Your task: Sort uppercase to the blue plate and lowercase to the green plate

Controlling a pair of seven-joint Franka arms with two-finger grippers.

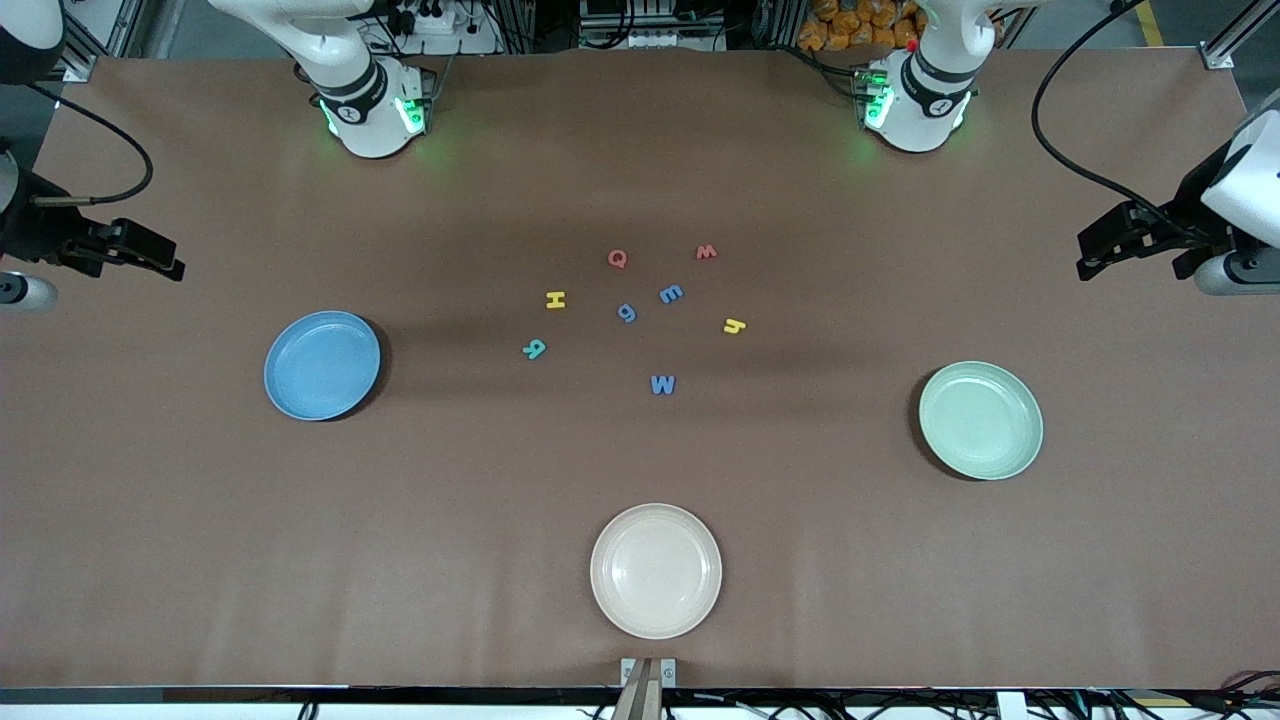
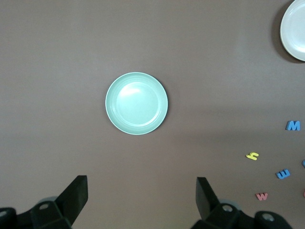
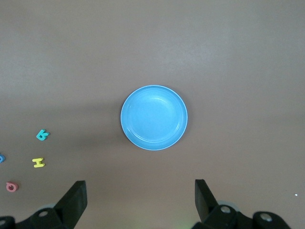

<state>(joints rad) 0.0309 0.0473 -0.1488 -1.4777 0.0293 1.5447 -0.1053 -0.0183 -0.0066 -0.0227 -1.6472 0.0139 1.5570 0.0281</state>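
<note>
**Both end effectors open and empty above the plates**

Front view: eight letters are clustered mid-desk (image 1: pixel 150 560), between the blue plate (image 1: pixel 322 365) and the green plate (image 1: pixel 981 420). A beige plate (image 1: pixel 656 570) lies nearest the camera.

Left wrist view: the left end effector (image 2: pixel 142 193) is held wide open, empty, over the green plate (image 2: pixel 137 103).

Right wrist view: the right end effector (image 3: pixel 140 193) is held wide open, empty, over the blue plate (image 3: pixel 154 118).
</note>
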